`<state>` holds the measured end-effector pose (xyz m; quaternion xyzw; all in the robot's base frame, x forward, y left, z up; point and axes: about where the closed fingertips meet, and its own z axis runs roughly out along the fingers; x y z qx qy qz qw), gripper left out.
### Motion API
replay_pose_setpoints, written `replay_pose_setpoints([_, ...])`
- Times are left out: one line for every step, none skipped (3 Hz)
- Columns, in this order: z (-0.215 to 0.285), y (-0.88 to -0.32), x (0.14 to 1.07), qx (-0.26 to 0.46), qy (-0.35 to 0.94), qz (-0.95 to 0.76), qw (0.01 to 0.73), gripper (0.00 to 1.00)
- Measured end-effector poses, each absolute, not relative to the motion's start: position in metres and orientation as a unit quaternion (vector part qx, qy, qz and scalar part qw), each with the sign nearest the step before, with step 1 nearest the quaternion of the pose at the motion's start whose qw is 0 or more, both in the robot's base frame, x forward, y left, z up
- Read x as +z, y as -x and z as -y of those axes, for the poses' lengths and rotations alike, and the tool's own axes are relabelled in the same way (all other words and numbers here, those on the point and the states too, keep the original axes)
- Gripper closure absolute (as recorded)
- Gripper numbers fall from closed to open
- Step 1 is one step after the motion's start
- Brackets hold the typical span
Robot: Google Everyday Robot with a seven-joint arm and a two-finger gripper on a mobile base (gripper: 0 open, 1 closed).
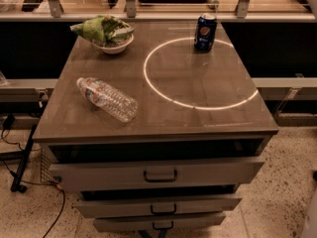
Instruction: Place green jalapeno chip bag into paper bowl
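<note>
Green jalapeno chip bag (101,29) sits in paper bowl (119,46) at far-left corner of counter (198,123); placement looks done

Far-left corner: the bag is crinkled light-green foil, bunched, resting on the bowl and overhanging its rim toward the left edge; the bowl is small, round, off-white, with a flared rim, and smaller than the bag. Near the left edge, closer to the front: clear plastic bottle (106,99) lying on its side, ribbed, apart from the bowl. Centre to right: thin white ring (198,106) on the smooth, dull brown top. Far edge, on the ring's line: dark blue soda can (205,32), upright. Below the front edge: grey drawers (158,175), partly open. Pincer out of view, nowhere over the counter, so whether wide or narrow cannot be told. Judgement: nothing left but to confirm the bag stays seated
</note>
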<state>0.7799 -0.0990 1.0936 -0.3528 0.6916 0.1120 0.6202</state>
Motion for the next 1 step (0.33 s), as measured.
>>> replay_pose_setpoints([0.0943, -0.7819, 1.0856, 0.111, 0.360, -0.695, 0.612, 0.00])
